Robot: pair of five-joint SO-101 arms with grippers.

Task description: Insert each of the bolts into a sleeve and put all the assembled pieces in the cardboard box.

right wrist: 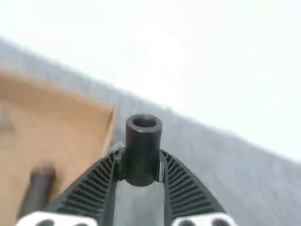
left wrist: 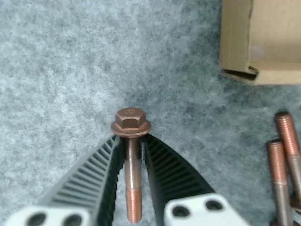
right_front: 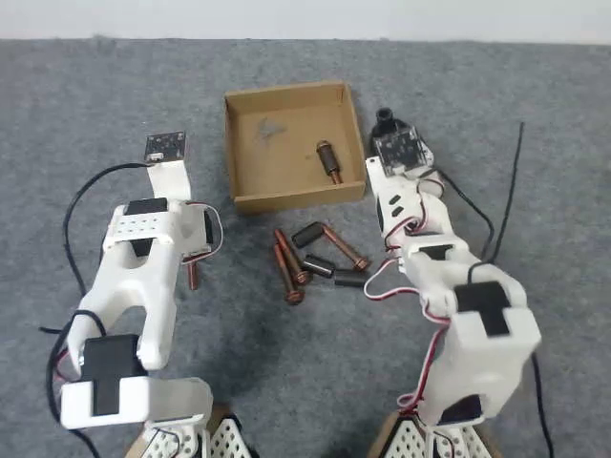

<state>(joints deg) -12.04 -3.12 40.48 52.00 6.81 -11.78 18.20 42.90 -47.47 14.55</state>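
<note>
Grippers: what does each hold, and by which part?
Left gripper holds a bolt by its shank; right gripper holds a sleeve by its lower half.

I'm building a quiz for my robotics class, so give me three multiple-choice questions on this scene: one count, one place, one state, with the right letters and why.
1. How many assembled pieces lie in the cardboard box? A none; B one; C three.
2. Where are the loose bolts? A in the box; B on the carpet beside the box; C on an arm's base.
3. What is the left gripper doing? A open and empty; B shut on a sleeve; C shut on a bolt.
Answers: 1 B, one bolt-in-sleeve lies inside; 2 B, they lie on grey carpet; 3 C, the gripper clamps a copper bolt's shank.
</note>
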